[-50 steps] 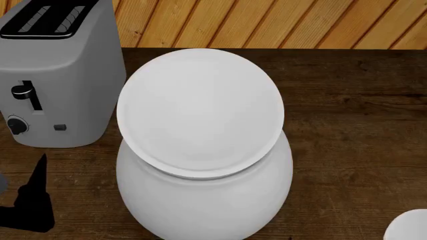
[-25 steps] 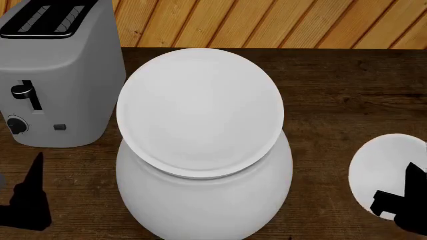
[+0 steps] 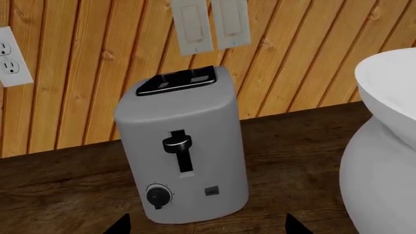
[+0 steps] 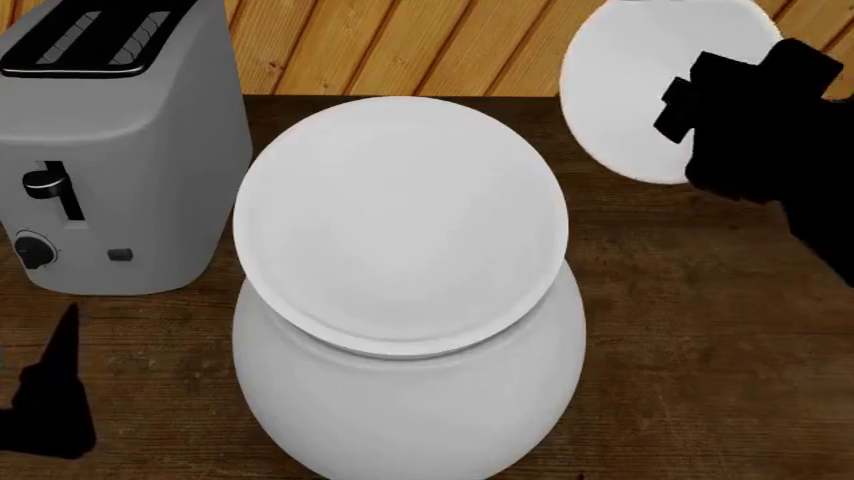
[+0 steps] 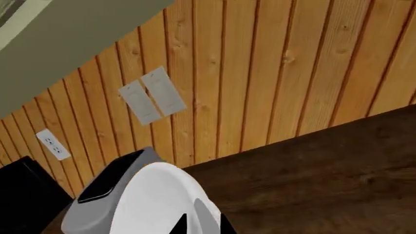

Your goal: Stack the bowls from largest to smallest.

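Observation:
The huge bulbous white bowl (image 4: 414, 410) stands on the wooden counter in the middle of the head view. The medium shallow bowl (image 4: 400, 220) rests in its mouth. My right gripper (image 4: 683, 112) is shut on the rim of the small white bowl (image 4: 627, 90) and holds it tilted in the air, up and right of the stack. The right wrist view shows its fingertips (image 5: 179, 225) pinching that bowl's (image 5: 153, 204) edge. My left gripper (image 4: 47, 400) is open and empty, low at the left, in front of the toaster.
A grey toaster (image 4: 114, 150) stands at the back left, close beside the stack, and fills the left wrist view (image 3: 182, 146). The huge bowl's side (image 3: 383, 175) shows there too. A wood-panelled wall (image 4: 534, 45) with switches (image 3: 211, 22) and an outlet (image 3: 9, 58) runs behind the counter.
My right gripper has come up from the lower right with the small bowl and carried it to the upper right, level with the stack's far side. The left gripper has barely moved.

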